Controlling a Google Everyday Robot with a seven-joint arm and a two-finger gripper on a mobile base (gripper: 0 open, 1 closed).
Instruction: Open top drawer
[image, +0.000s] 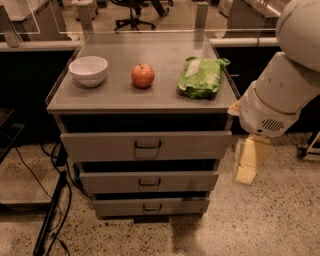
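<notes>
One gripper (247, 173) hangs at three o'clock of the top drawer (100, 146), open or closed I cannot tell, and should swing toward nine o'clock, take the central handle (147, 145) squarely, then pull straight toward six o'clock.

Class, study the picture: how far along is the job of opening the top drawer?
Done: nothing clear; the top drawer shows no interior. In hand: the pincer hangs right of the cabinet, apart from the handle. Left: reach the handle, grip it, pull.
</notes>
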